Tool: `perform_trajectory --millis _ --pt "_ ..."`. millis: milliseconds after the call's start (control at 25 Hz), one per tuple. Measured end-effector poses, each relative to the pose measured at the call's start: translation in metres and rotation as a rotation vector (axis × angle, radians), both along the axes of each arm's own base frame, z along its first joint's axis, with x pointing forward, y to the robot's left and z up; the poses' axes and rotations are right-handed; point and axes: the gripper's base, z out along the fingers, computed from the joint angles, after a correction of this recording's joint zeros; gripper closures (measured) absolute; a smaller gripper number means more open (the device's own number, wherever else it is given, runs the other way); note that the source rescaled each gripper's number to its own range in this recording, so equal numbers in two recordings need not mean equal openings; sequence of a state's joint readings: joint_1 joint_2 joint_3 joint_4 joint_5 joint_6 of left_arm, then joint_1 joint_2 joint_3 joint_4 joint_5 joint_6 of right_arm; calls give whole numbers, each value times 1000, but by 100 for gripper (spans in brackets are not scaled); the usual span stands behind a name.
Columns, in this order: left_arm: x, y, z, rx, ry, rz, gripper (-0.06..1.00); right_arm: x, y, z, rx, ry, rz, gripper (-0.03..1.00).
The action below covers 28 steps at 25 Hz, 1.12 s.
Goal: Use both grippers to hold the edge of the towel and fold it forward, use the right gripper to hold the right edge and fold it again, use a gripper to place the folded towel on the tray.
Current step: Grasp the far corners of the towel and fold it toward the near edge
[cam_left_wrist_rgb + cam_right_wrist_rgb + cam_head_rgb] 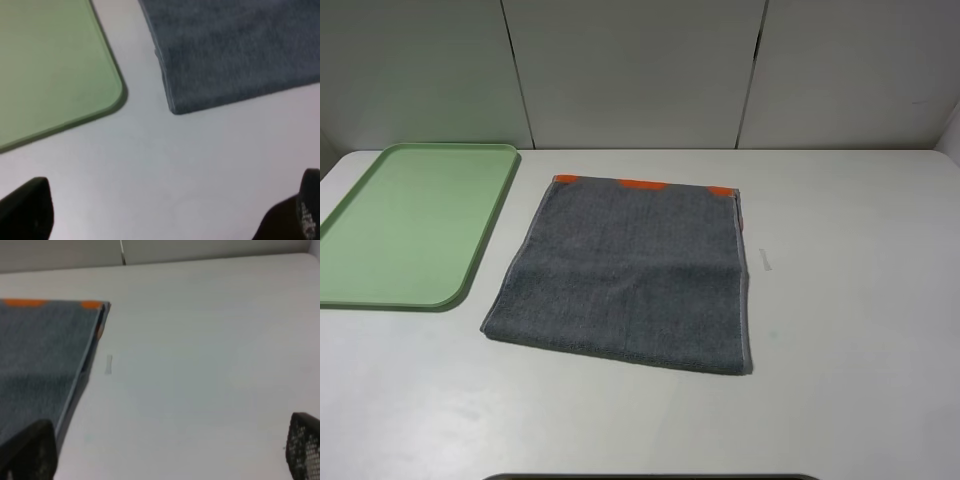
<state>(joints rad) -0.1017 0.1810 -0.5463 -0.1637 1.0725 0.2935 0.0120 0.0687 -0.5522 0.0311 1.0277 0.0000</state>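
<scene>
The dark grey towel [625, 270] lies flat on the white table, folded in two layers, with orange band patches along its far edge. The pale green tray [410, 225] lies to its left, bare. Neither arm shows in the exterior high view. In the left wrist view the left gripper [165, 210] is open above bare table, its fingertips [27, 207] apart, near the towel's near-left corner [225, 55] and the tray's corner [55, 65]. In the right wrist view the right gripper [165, 452] is open and empty beside the towel's right edge [42, 360].
White panelled walls [640, 70] stand behind the table. A small pale mark [765, 260] sits on the table right of the towel. A dark edge [650, 477] shows at the table's front.
</scene>
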Motion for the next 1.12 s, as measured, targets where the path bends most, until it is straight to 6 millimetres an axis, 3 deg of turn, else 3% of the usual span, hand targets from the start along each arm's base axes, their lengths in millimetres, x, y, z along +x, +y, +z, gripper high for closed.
perform_trajectory --millis 360,560,880,1120 --pt "41 -8 24 85 105 -146 -4 35 8 26 -42 107 151 -3" --pt "60 -22 31 152 124 -337 -3 62 13 32 -152 167 260 -3" --pt "97 -53 16 366 108 -572 -3 100 26 28 -223 221 425 -3" --pt "131 -86 -6 502 79 -644 -3 129 33 16 -303 267 558 -3"
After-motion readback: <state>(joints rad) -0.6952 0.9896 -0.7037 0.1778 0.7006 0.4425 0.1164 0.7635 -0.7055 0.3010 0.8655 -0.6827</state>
